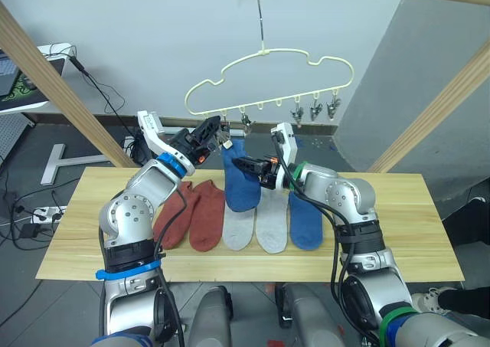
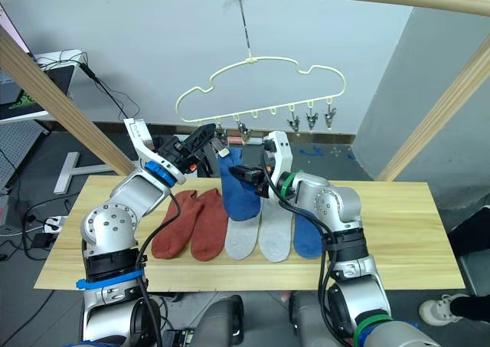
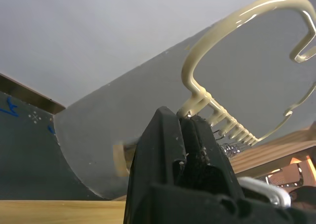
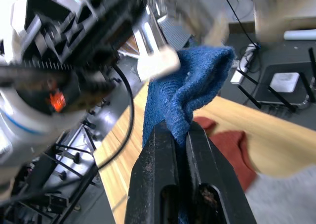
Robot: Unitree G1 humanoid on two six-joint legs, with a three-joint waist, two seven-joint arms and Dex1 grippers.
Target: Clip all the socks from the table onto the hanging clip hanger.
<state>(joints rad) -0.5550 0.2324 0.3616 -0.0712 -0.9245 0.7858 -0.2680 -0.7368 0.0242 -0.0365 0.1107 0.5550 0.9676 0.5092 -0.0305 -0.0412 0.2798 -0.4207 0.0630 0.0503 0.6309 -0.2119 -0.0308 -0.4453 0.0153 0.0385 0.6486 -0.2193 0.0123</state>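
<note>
The cream clip hanger (image 1: 268,75) hangs by its hook from the top rail, with small dark clips (image 1: 315,111) along its lower wire. My left gripper (image 1: 218,135) is raised at the hanger's left end and is shut on one clip (image 4: 159,62). My right gripper (image 1: 239,164) is shut on a blue sock (image 1: 242,184), holding its top edge up against that clip while the rest hangs above the table (image 1: 398,209). Five socks lie in a row on the wood: two rust-red (image 1: 191,218), two light grey (image 1: 256,228) and one blue (image 1: 305,220).
Thick wooden frame beams slant up on the left (image 1: 61,94) and on the right (image 1: 440,106). A white desk (image 1: 31,75) with cables stands at the far left, beyond the table. Bare wood lies right of the sock row.
</note>
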